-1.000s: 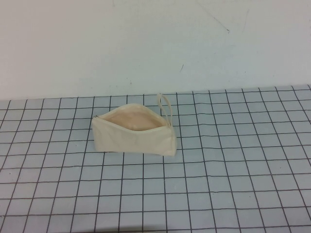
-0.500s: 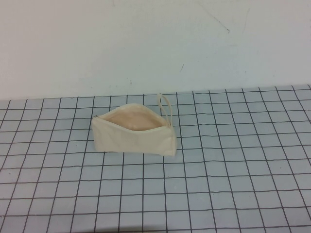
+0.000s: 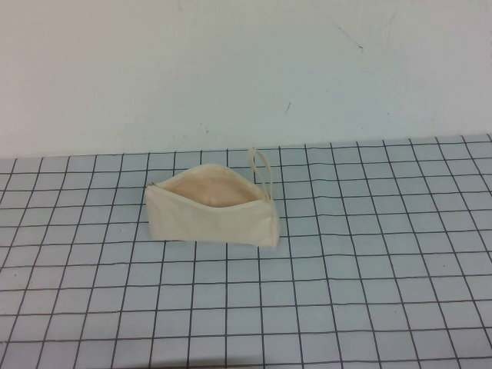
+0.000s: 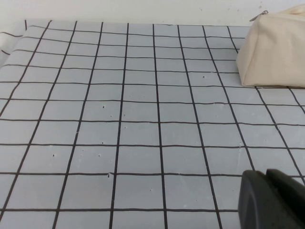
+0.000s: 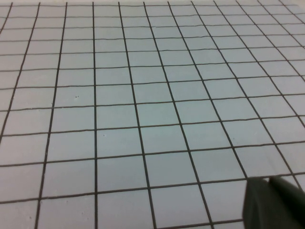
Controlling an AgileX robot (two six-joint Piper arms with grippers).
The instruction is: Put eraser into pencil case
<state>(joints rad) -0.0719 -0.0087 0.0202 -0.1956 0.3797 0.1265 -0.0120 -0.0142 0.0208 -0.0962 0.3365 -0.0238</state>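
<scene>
The left gripper [image 4: 274, 200] shows only as a dark tip at the edge of its wrist view, low over the gridded mat [image 4: 143, 119]; whether it is wide or narrow cannot be told. The right gripper [image 5: 274, 202] likewise shows only a dark tip above bare grid, its state unclear. Neither arm appears in the high view. The pencil case [image 3: 213, 206] sits left of centre on the mat, near the far edge, its zip open and the pinkish lining showing. Its loop strap [image 3: 262, 167] sticks up at the right end. The eraser is not visible.
</scene>
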